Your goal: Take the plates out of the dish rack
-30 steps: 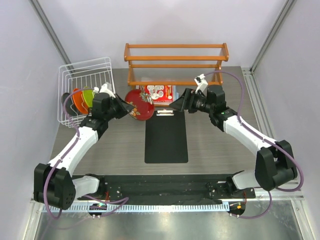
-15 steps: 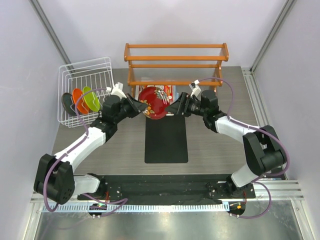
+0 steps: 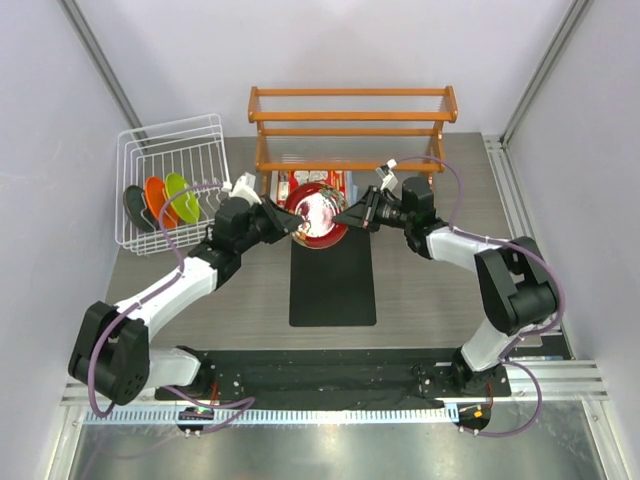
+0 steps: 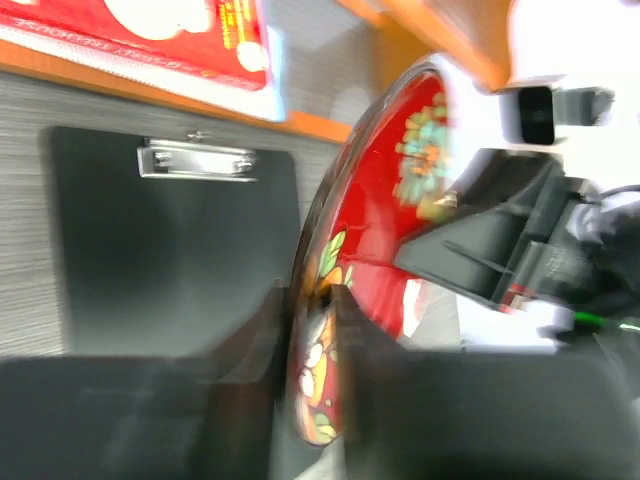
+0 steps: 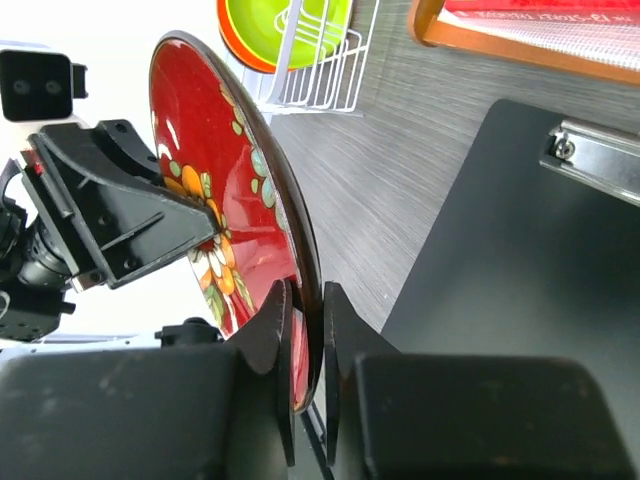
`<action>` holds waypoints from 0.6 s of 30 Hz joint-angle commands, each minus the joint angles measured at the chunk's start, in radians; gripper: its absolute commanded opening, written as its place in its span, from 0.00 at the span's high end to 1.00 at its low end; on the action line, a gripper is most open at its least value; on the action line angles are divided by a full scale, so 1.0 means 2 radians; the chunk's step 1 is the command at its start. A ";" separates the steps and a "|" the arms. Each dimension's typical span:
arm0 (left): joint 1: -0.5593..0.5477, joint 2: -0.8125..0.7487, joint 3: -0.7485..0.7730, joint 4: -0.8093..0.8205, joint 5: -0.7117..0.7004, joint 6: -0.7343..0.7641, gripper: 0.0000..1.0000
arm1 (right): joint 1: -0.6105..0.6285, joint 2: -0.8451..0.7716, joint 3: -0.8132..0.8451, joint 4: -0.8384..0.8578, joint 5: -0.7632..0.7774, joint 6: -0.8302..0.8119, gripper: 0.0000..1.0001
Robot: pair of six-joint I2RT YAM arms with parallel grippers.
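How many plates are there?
4. Three stand in the dish rack: teal plate, orange plate, green plate. The red plate is gripped by the left end effector and right end effector. None seems hidden.

The left arm [image 3: 165, 288] and right arm [image 3: 462, 245] wear white shells between black joints, each trailed by a purple cable [image 3: 97, 365]. The left end effector [image 3: 283, 222] and right end effector [image 3: 352, 214] are matte black, with flat angular fingers [image 5: 265, 340] and a white camera housing [image 3: 240, 184] just behind.
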 commanded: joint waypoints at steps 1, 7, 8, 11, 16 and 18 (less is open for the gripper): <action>-0.012 -0.028 0.036 -0.036 -0.065 0.069 0.56 | -0.015 -0.078 -0.013 -0.082 0.118 -0.105 0.99; -0.012 -0.057 0.065 -0.149 -0.201 0.157 0.01 | -0.110 -0.194 -0.057 -0.201 0.175 -0.131 0.99; -0.012 -0.064 0.071 -0.158 -0.244 0.169 0.00 | -0.133 -0.203 -0.060 -0.224 0.195 -0.145 0.99; -0.011 -0.072 0.077 -0.177 -0.310 0.223 0.01 | -0.164 -0.231 -0.069 -0.300 0.221 -0.156 0.99; 0.010 -0.062 0.099 -0.187 -0.413 0.282 0.01 | -0.172 -0.241 -0.102 -0.326 0.238 -0.160 0.99; 0.028 -0.055 0.106 -0.189 -0.420 0.288 0.01 | -0.172 -0.237 -0.114 -0.315 0.241 -0.155 0.99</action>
